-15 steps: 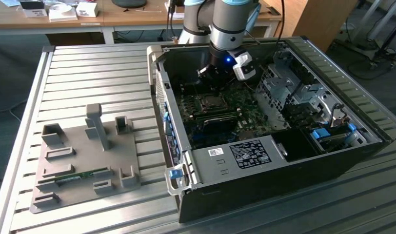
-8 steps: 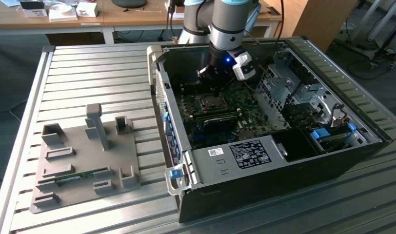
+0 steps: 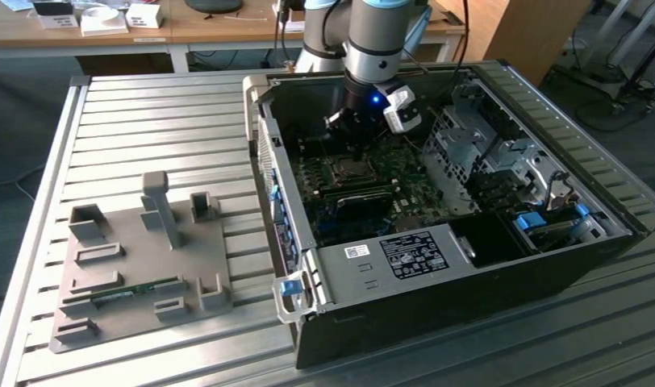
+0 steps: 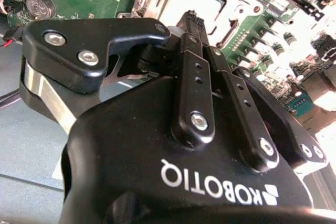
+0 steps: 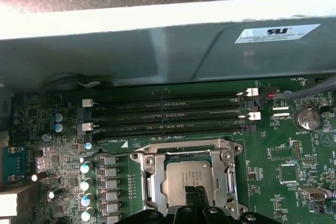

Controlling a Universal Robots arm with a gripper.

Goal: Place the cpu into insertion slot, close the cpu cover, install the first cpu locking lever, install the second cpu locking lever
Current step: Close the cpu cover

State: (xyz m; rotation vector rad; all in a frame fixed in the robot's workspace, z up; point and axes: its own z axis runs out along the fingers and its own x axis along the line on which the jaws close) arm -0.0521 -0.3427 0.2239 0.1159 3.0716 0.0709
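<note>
The black claw [image 5: 197, 196], seemingly pinched shut over the silvery square cpu [image 5: 181, 179], should press the windowed metal cover [image 5: 153, 179] down squarely.

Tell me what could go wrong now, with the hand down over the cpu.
The hand is right over the cpu; pressing off-centre could scratch its silvery top or tilt it in its seat. The memory slots lie close beside it, so a sideways move might clip them.

The ribbed metal table [image 3: 144, 121] carries an open computer case [image 3: 468, 298] around the gripper [image 3: 355, 147], and a grey fixture plate [image 3: 144, 274] well apart from it.
</note>
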